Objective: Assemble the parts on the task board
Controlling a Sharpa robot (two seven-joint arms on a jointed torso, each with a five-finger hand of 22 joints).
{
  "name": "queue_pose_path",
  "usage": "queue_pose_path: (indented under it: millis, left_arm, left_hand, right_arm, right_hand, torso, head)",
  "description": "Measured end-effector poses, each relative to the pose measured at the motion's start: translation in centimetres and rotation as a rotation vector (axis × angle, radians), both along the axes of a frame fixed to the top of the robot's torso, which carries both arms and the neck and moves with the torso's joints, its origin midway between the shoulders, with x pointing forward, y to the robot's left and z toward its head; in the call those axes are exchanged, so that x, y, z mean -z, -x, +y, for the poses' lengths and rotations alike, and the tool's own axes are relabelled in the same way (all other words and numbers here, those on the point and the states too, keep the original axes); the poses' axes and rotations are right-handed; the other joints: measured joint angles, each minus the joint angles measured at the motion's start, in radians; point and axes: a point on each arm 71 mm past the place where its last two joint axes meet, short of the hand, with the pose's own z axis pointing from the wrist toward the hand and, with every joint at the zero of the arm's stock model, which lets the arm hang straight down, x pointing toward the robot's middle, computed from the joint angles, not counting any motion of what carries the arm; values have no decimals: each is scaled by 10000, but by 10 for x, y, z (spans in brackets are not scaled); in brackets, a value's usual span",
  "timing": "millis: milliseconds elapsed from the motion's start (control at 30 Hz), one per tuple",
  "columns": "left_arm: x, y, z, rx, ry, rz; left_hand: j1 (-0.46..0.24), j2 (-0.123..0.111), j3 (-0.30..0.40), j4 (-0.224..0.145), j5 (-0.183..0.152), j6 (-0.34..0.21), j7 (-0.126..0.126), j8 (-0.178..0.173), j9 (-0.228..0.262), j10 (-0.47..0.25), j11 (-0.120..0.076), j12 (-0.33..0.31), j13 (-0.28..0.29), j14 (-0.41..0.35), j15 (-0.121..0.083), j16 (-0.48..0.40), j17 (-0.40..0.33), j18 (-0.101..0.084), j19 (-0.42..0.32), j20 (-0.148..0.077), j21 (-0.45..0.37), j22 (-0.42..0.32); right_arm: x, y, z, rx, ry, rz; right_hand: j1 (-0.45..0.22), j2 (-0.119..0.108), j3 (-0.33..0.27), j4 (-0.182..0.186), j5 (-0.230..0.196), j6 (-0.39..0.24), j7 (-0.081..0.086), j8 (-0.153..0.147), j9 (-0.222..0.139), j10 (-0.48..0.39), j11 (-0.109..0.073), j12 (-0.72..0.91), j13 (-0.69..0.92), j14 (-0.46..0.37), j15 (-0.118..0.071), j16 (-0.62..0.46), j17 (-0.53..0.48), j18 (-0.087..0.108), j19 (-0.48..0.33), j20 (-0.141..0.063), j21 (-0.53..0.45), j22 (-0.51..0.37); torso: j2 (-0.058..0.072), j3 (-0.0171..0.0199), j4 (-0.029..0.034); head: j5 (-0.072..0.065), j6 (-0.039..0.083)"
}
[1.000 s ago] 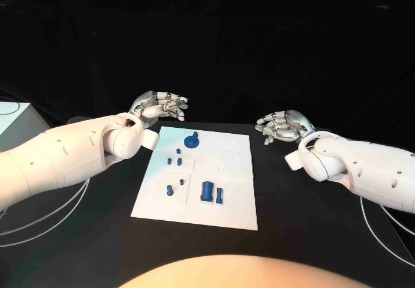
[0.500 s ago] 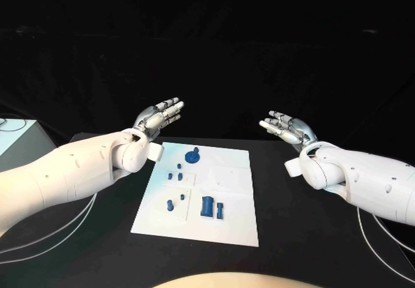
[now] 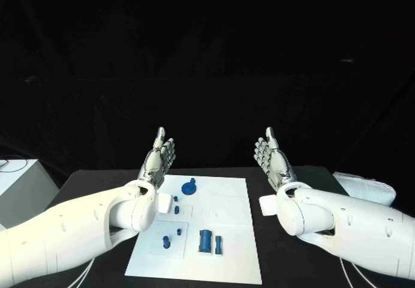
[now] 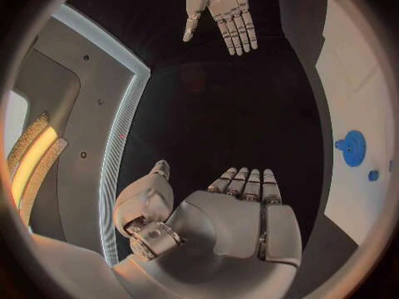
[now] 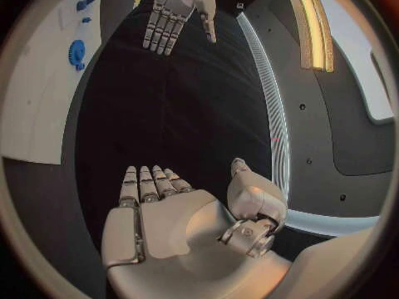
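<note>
The white task board (image 3: pixel 227 207) lies flat in the middle of the black table. Blue parts rest on it: a round disc piece (image 3: pixel 189 190) at the far end, small pegs (image 3: pixel 176 210) in the middle, and two upright blocks (image 3: pixel 206 240) near the front. My left hand (image 3: pixel 159 157) is raised above the board's far left corner, fingers straight and together, holding nothing. My right hand (image 3: pixel 272 157) is raised the same way at the far right, palm facing the left one, empty. The left wrist view shows the disc (image 4: pixel 352 147) and the right hand (image 4: pixel 223 12).
A white box (image 3: pixel 21 189) stands at the table's left edge. A pale object (image 3: pixel 367 189) lies at the right edge behind my right arm. White cables hang by both arms.
Both hands rose from beside the board and straightened from curled to flat, upright fingers. The head camera tilted up, so the board sits lower in the picture.
</note>
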Motion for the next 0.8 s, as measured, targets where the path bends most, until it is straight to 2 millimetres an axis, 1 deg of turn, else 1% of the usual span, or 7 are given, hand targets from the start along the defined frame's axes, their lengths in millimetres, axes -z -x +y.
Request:
queue_pose_path:
  millis: [33,100,133,200,267,500,800]
  left_arm:
    - [0,4,-2,-161,-5,19]
    - [-1,10,-5,-420,-32,42]
    - [-1,13,-6,-588,-58,54]
    - [-1,17,-7,-820,-98,72]
    - [-2,20,-8,-1076,-160,85]
    - [-2,22,-5,-1624,-319,72]
    - [-2,22,-4,-1864,-390,68]
  left_hand:
    - [-155,4,-6,-6,0,-32,-31,0,-9,-50,-20,0,-2,-16,-16,0,-8,-1,-38,-25,-1,-8]
    - [-341,11,-27,-27,-1,-69,1,0,-17,-85,-21,0,-5,-66,4,0,-16,-1,-41,-29,-1,-17]
    - [-422,24,-29,-27,-3,-72,0,-2,-21,-106,-5,0,-7,-88,-15,-14,-20,-1,-76,-62,-4,-18]
    - [-785,29,-111,-28,-42,-176,-31,-46,-35,-245,-36,0,-10,-191,-17,-71,-30,-1,-182,-63,-69,-32]
    - [-792,41,-111,-28,-42,-176,-30,-47,-40,-246,-37,0,-14,-191,-17,-73,-37,0,-182,-61,-70,-39]
    - [-791,41,-110,-28,-41,-176,-31,-47,-42,-246,-37,0,-15,-191,-17,-73,-43,1,-181,-60,-70,-45]
    - [-791,41,-110,-28,-41,-175,-31,-47,-42,-245,-37,0,-14,-191,-17,-73,-42,1,-180,-60,-70,-44]
  right_arm:
    - [-1,2,1,148,-108,31]
    - [-2,5,1,355,-224,71]
    - [-2,5,1,477,-268,95]
    - [-2,6,0,638,-306,114]
    - [-2,6,-1,788,-325,118]
    - [-2,6,-3,1065,-355,134]
    - [-2,6,-4,1191,-365,143]
  right_hand:
    - [-120,10,0,0,0,-16,-15,0,-13,-57,23,0,-10,-19,14,-20,-17,-1,-38,-6,0,-17]
    - [-302,23,-13,-5,-7,-79,12,-9,-28,-114,4,0,-25,-98,-37,-30,-42,0,-115,-46,0,-43]
    - [-589,34,-84,-29,-42,-165,-15,-37,-41,-243,-6,0,-42,-205,-24,-35,-66,0,-238,-45,0,-65]
    - [-614,37,-85,-29,-43,-180,-29,-37,-49,-272,-10,0,-50,-232,-21,-35,-79,0,-246,-38,0,-79]
    - [-624,28,-85,-29,-44,-180,-29,-38,-53,-272,-10,0,-52,-231,-21,-35,-86,1,-246,-38,0,-87]
    - [-636,41,-85,-29,-44,-180,-29,-37,-56,-272,-10,0,-52,-231,-20,-35,-90,1,-246,-38,0,-91]
    - [-635,40,-84,-29,-44,-180,-29,-37,-55,-271,-10,0,-51,-231,-20,-35,-89,2,-245,-38,1,-89]
  torso:
    - [2,21,7]
    - [6,58,15]
    - [8,65,20]
    - [9,83,26]
    - [10,95,26]
    - [12,110,32]
    - [12,111,32]
  head:
    - [-14,48]
    - [-38,121]
    - [-43,139]
    - [-52,164]
    - [-54,175]
    - [-56,183]
    - [-56,185]
